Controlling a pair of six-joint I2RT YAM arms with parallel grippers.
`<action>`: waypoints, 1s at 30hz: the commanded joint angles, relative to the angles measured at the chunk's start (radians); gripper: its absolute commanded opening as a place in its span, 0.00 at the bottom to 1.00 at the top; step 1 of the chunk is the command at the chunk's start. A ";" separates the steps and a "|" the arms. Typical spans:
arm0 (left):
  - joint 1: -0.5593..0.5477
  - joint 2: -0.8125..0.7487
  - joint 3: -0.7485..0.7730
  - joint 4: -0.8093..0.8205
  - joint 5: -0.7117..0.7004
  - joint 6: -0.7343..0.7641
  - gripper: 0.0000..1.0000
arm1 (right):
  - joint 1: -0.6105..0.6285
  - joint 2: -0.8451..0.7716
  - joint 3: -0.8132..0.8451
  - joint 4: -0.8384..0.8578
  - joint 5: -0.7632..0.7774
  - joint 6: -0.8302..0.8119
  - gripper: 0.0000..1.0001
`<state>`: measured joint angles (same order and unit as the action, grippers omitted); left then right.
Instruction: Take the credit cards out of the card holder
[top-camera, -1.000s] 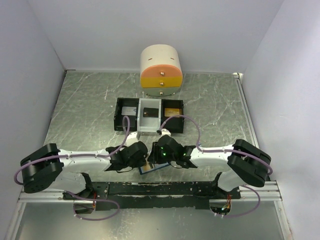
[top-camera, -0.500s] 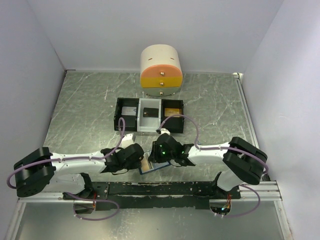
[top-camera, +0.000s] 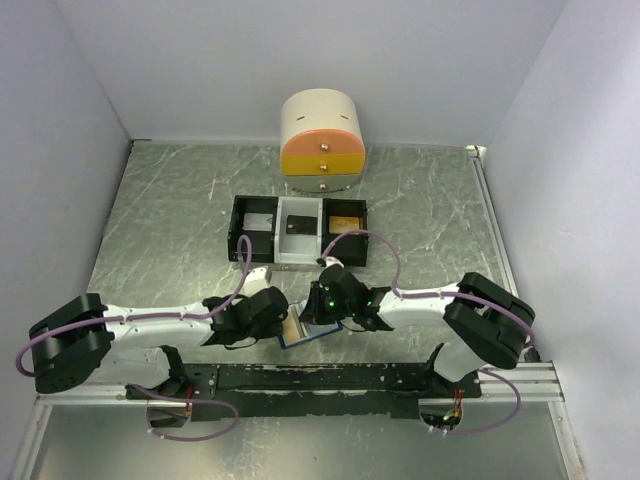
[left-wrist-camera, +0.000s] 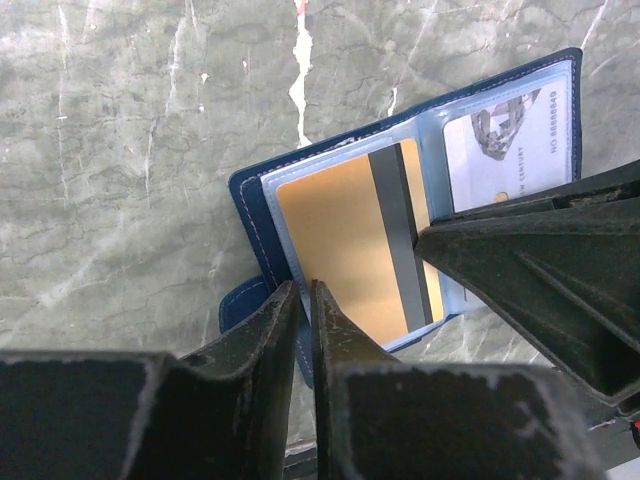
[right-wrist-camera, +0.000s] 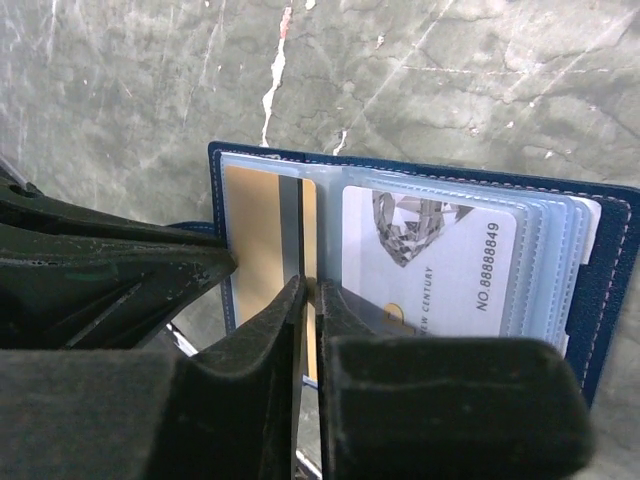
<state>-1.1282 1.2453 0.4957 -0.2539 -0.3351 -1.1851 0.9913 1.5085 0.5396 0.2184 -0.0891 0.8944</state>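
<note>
Top external view: grey marbled bench (top-camera: 160, 220) carrying, near its front edge, one dark-blue folding card holder (top-camera: 303, 335) lying open between the black two-fingered left hand (top-camera: 282, 325) and right hand (top-camera: 312, 318), which meet over it. Farther back stands one black-and-white three-compartment plastic tray (top-camera: 237, 230), and behind that one rounded cream cabinet (top-camera: 322, 120) with orange and yellow drawer fronts. Left wrist view: one tan-gold credit card (left-wrist-camera: 335, 235) with a dark stripe sits in the clear pocket nearer the left hand. One white credit card (left-wrist-camera: 505, 135) printed with a diamond and a number sits in the far pocket. Left hand fingers are almost together, pinching the card holder's near edge just beside its clasp tab (left-wrist-camera: 240, 300). Right wrist view: right hand fingers are nearly closed, nipped on the tan-gold credit card's striped edge, a sliver of gold showing between them. The white credit card lies just beside, under stacked clear leaves.
</note>
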 joint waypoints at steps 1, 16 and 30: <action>0.001 0.041 -0.004 0.004 0.022 0.018 0.21 | -0.024 -0.033 -0.016 0.046 -0.061 0.009 0.04; -0.001 0.118 0.033 -0.029 0.005 0.024 0.15 | -0.105 -0.109 -0.097 0.102 -0.132 0.030 0.00; -0.002 0.112 0.039 -0.013 0.006 0.023 0.18 | -0.140 -0.082 -0.128 0.133 -0.151 0.042 0.00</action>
<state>-1.1282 1.3277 0.5491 -0.2352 -0.3367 -1.1667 0.8581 1.4166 0.4072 0.3321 -0.2367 0.9360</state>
